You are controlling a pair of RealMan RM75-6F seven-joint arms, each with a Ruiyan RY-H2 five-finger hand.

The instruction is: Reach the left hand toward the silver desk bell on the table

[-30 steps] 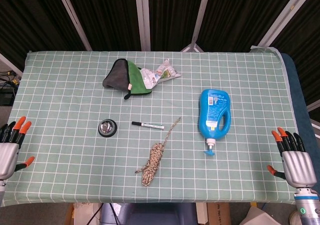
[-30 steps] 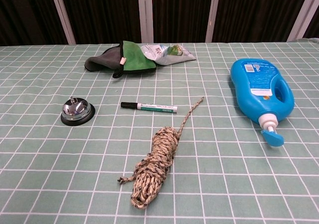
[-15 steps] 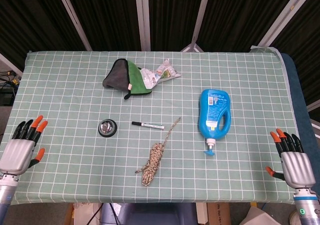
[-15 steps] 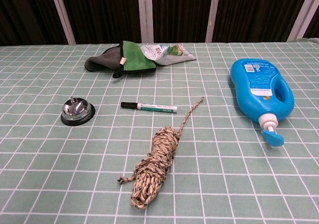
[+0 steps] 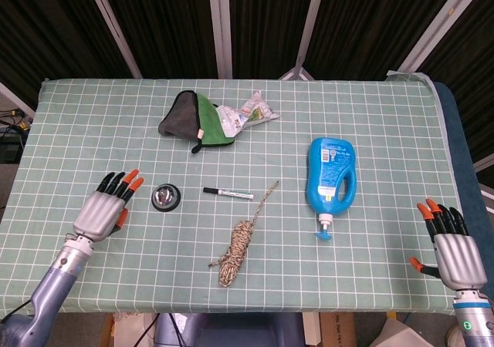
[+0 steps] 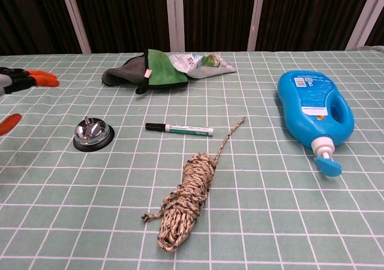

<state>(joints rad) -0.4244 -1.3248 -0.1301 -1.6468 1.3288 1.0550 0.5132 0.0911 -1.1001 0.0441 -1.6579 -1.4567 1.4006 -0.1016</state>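
My left robot hand point(image 5: 106, 206): empty, fingers spread, hovering low over the tabletop point(image 5: 93, 139). Silver desk bell point(image 5: 165, 197): just ahead of my fingertips, untouched. Best approach, I judge: ease straight forward, stay level, clear of the marker point(image 5: 228, 193) beyond.

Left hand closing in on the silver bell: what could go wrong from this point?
1. The left hand is open and just left of the desk bell, not touching; a low sideways approach may shove the bell rather than land on it.
2. The marker lies just right of the bell, so a pushed bell or overshoot could knock it.
3. The chest view shows only fingertips, so height is hard to judge.
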